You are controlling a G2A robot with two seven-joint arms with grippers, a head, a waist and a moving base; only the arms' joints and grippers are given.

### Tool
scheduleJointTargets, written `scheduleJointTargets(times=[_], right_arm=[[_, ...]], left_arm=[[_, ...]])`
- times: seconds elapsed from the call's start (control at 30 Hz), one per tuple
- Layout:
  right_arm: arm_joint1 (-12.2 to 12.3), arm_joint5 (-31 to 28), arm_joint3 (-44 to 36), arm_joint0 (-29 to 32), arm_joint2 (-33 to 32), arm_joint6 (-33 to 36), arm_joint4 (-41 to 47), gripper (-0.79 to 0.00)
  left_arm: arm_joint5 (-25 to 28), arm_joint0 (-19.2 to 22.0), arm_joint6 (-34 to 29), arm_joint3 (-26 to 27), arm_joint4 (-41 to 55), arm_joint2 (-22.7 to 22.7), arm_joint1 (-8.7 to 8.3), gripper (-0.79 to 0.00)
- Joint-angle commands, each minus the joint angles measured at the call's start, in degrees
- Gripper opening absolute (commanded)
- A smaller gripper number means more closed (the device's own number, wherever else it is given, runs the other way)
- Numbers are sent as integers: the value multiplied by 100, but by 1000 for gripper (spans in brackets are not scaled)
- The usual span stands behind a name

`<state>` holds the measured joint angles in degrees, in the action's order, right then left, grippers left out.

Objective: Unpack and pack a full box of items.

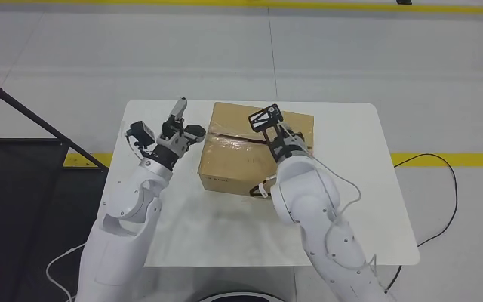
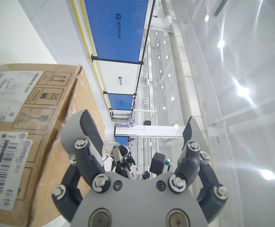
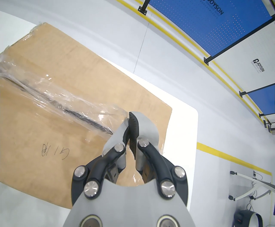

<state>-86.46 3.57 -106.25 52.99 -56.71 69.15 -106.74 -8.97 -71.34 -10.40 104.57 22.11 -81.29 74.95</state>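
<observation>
Overhead view downward, two close wrist views, all on one cardboard box (image 1: 226, 162).

I work in a factory-style test hall. My white table (image 1: 377, 189) stands on a pale painted floor (image 1: 151, 53). Yellow lane lines (image 3: 217, 66) run beyond the table, backed by blue perforated partition panels (image 3: 204, 19) on black posts. Ceiling spotlights (image 2: 220, 44) shine high above it.

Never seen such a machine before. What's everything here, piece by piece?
Box: one, brown cardboard, closed, on the table's middle.
Tape: one strip, clear, wrinkled, along the box's top seam.
Labels: several, white, on the box's side.
Table: one, white, under the box.
Left gripper: one, grey and black, fingers open, beside the box's labelled side.
Right gripper: one, grey and black, fingers shut, over the box top at the tape's end.
</observation>
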Motion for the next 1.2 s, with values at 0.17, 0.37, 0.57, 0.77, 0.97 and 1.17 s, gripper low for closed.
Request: scheduleJointTargets(times=[0.17,0.37,0.57,0.77,0.97,1.17], right_arm=[[-45,-4,77,114,22,78,-266,-785],[-82,31,99,238,-11,125,-492,-785],[-127,26,71,321,-62,137,-509,-551],[-163,-28,-153,390,-199,115,-410,-311],[-207,173,-615,455,-479,-75,14,-400],[-294,314,-563,199,-1098,-171,2031,-785]], left_arm=[[44,351,152,-495,-210,531,69,0],[76,519,227,-783,-268,724,110,0],[93,525,226,-847,-293,750,123,0],[112,468,222,-837,-283,715,127,0],[130,415,220,-806,-263,721,137,0],[145,364,223,-762,-272,743,147,0]])
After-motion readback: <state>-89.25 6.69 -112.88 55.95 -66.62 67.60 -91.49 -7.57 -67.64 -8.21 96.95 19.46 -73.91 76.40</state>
